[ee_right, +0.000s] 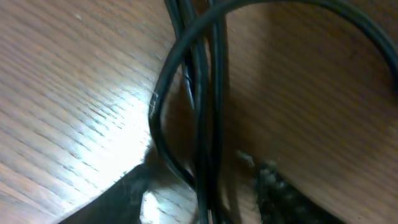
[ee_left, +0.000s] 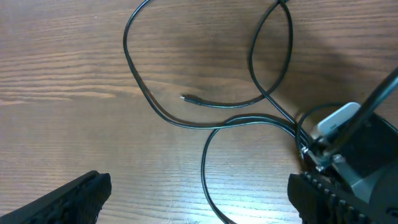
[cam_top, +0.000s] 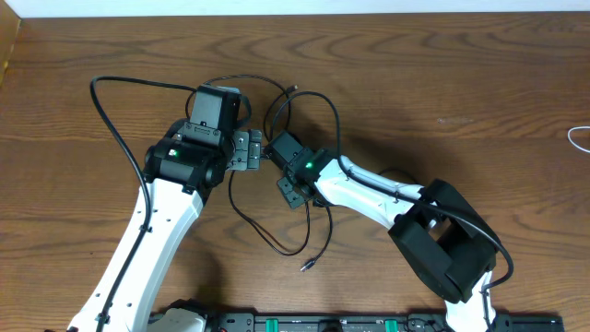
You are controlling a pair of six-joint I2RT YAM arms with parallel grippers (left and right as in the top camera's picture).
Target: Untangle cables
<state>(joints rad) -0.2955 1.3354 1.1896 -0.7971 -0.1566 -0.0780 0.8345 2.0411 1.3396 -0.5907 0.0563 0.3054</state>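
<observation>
Thin black cables [cam_top: 309, 100] lie in crossing loops on the wooden table, one plug end [cam_top: 307, 266] toward the front. My left gripper [cam_top: 251, 152] points right at the tangle. In the left wrist view it [ee_left: 199, 202] stands wide open, a cable strand [ee_left: 205, 174] running on the table between its fingers without touching them, and a small plug [ee_left: 186, 98] lies further off. My right gripper [cam_top: 279, 169] is low over the tangle's middle. In the blurred right wrist view it [ee_right: 199, 202] straddles a few black strands [ee_right: 202, 124], with table showing on either side of them.
A thicker black lead [cam_top: 106, 106] arcs from the left arm across the table's left. A white cable [cam_top: 579, 138] peeks in at the right edge. The two grippers sit almost touching; the right gripper's body [ee_left: 351, 149] fills the left wrist view's right side.
</observation>
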